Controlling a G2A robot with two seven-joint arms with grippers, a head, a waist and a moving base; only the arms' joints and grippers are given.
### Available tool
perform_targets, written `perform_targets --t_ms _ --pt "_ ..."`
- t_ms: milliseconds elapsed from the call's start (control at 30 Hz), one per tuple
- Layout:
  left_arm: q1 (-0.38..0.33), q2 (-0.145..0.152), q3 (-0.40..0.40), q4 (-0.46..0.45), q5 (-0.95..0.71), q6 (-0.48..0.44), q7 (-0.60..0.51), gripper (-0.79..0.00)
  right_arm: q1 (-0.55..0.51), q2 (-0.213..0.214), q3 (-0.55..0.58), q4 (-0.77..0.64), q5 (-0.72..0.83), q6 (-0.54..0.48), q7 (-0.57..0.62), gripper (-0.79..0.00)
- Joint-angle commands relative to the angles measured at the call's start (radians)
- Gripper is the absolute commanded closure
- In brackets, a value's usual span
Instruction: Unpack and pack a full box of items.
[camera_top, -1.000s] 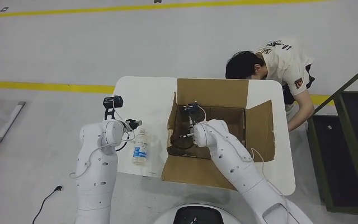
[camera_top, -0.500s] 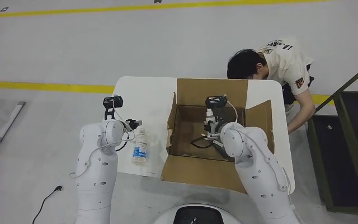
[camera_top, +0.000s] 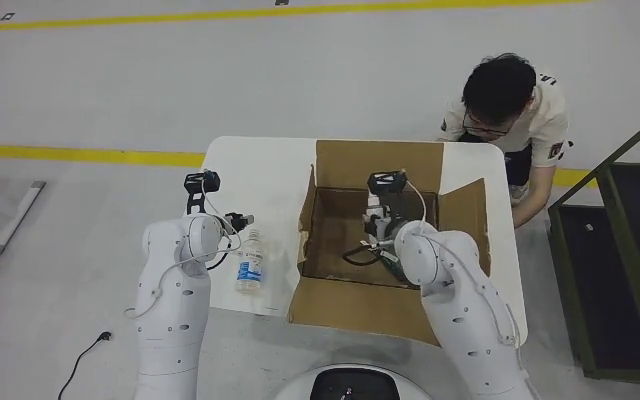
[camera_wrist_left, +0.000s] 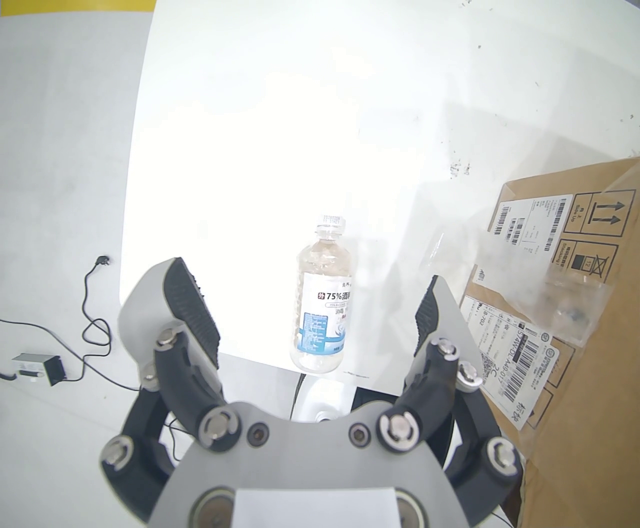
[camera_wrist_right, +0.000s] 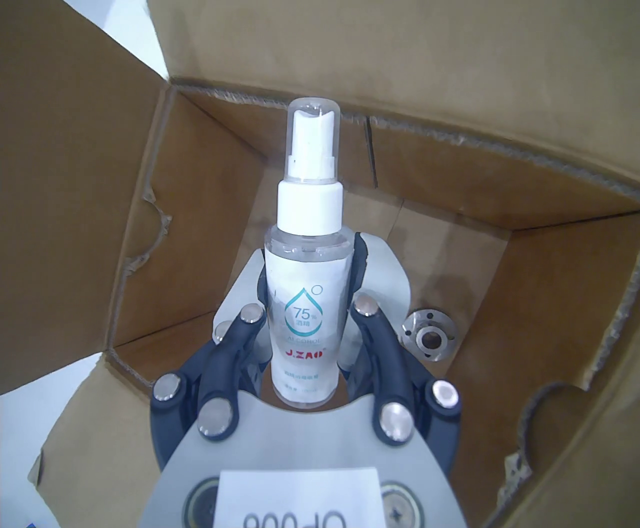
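An open cardboard box (camera_top: 380, 160) stands on the white table (camera_top: 260, 165). My right gripper (camera_wrist_right: 307, 260) hangs inside the box (camera_wrist_right: 450, 175), shut on an upright clear spray bottle (camera_wrist_right: 306, 300) with a white pump and clear cap. In the top view the right gripper (camera_top: 374, 222) is over the box's middle. A small metal flange (camera_wrist_right: 430, 336) lies on the box floor beside it. My left gripper (camera_wrist_left: 304, 295) is open above a clear alcohol bottle (camera_wrist_left: 322, 260) lying on the table left of the box. The top view shows that bottle (camera_top: 250, 262) near the table's front edge, below the left gripper (camera_top: 240, 220).
The box's flaps stand open on all sides, the right flap (camera_top: 466, 232) leaning outward. Shipping labels cover the box's left wall (camera_wrist_left: 530, 325). Bare table lies beyond the bottle at the far left (camera_wrist_left: 300, 125).
My right arm has swung from the box's left side to its middle and risen with the spray bottle. The left arm and the lying bottle have not moved.
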Motion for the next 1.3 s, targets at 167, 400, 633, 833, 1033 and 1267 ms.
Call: perform_targets --t_ms 167,400,633,833,1033,1267 --pt "0.0 0.0 0.0 0.0 0.0 0.0 0.0 -0.785 -0.045 0.016 0.078 -0.182 -0.022 -0.033 0.031 0.0" --pt "0.0 0.0 0.0 0.0 0.0 0.0 0.0 -0.785 -0.112 0.03 0.156 -0.389 -0.032 -0.079 0.071 0.0" --pt "0.0 0.0 0.0 0.0 0.0 0.0 0.0 -0.785 -0.152 0.04 0.226 -0.487 -0.003 -0.121 0.077 0.0" --pt "0.0 0.0 0.0 0.0 0.0 0.0 0.0 -0.785 -0.152 0.04 0.226 -0.487 -0.003 -0.121 0.077 0.0" --pt "0.0 0.0 0.0 0.0 0.0 0.0 0.0 -0.785 -0.168 0.042 0.239 -0.506 0.017 -0.124 0.023 0.0" --pt "0.0 0.0 0.0 0.0 0.0 0.0 0.0 -0.785 -0.203 0.054 0.414 -0.602 0.072 -0.106 0.048 0.0"
